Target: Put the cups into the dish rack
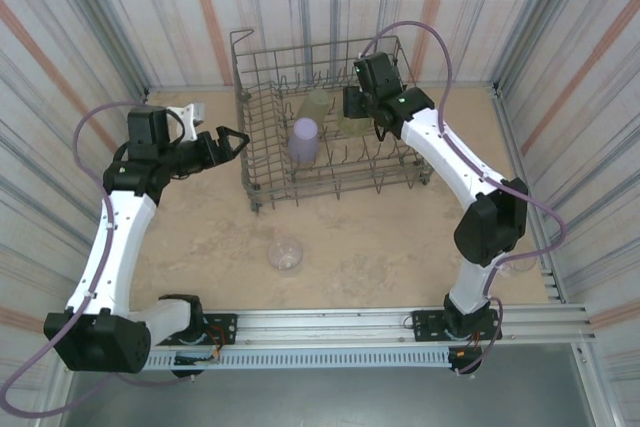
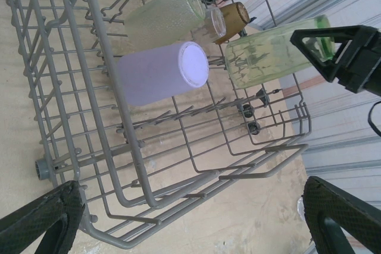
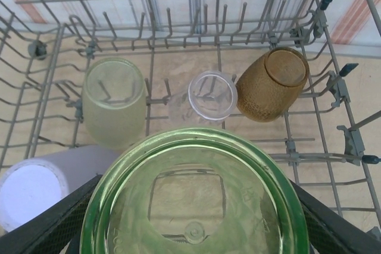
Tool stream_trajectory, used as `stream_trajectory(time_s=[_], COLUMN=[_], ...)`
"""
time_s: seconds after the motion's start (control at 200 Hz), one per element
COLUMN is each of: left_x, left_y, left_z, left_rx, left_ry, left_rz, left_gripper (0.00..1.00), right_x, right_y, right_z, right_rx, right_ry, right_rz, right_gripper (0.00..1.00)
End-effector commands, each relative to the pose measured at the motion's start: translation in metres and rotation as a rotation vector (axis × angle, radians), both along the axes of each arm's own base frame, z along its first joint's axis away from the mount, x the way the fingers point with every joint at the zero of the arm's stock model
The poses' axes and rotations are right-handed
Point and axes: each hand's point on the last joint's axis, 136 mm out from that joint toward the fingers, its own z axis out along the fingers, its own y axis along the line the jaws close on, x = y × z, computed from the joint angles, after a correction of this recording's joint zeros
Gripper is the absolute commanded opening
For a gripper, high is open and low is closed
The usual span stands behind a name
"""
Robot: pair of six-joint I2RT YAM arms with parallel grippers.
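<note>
Tabletop (image 1: 200, 237), beige, seen from above, with two robot arms bolted at its near edge. At far left the left gripper (image 1: 225, 135) hangs with its fingers spread wide and nothing between them, pointing at the left wall of the dish rack (image 1: 262, 162) and stopping just short of it. In front of the rack, one clear cup (image 1: 286, 254) stands on the table, mouth up, and another is at far right by the right arm. The grey wire rack fills the middle. Inside it, from left to right, are a lavender cup (image 3: 36, 185) and a pale yellow-green cup (image 3: 115, 102), then a third clear cup (image 3: 212, 94), then an amber cup (image 3: 272, 83), all base up over the tines. Above the rack's right half the right gripper (image 1: 360, 99) has its fingers clamped on another yellow-green cup (image 3: 196, 197), base up, held over the front rows near the lavender one. That makes seven cups: one lavender, one amber, two yellow-green, three clear. Four are racked, one is held and two are on the table. There is one rack and two grippers. If released from too high, the held cup may strike a tine tip, bounce and fall on its side. If lowered slightly off line, it could nudge the lavender cup off its tines. The clear cup in front of the rack looks light and could skid or tip if a finger catches its rim.
</note>
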Motion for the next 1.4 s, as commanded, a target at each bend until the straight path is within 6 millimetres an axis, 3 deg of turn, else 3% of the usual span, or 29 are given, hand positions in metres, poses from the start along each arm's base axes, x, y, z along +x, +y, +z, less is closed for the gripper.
stream_trajectory(time_s=[0.0,0.13,0.17,0.456,1.393], left_x=[-0.007,-0.009,-0.009,-0.01,-0.015], left_y=[-0.002,-0.002,-0.002,-0.001,0.0], left_z=[0.005,0.004,0.003,-0.001,-0.002], left_rx=[-0.033,-0.029,-0.026,-0.027,-0.001], left_ry=[-0.014,-0.011,-0.011,-0.004,-0.001], left_rz=[-0.009,-0.01,-0.01,-0.007,-0.012], left_gripper=[0.99,0.99,0.99,0.99,0.99], right_x=[0.01,0.015,0.019,0.03,0.047], right_y=[0.003,0.007,0.01,0.017,0.027], right_z=[0.005,-0.005,0.007,-0.004,-0.063], right_rx=[-0.029,-0.033,-0.014,-0.02,-0.056], right_ry=[-0.02,-0.005,-0.032,-0.019,0.08], right_rz=[-0.007,-0.003,-0.003,0.001,0.001], right_gripper=[0.47,0.47,0.47,0.47,0.47])
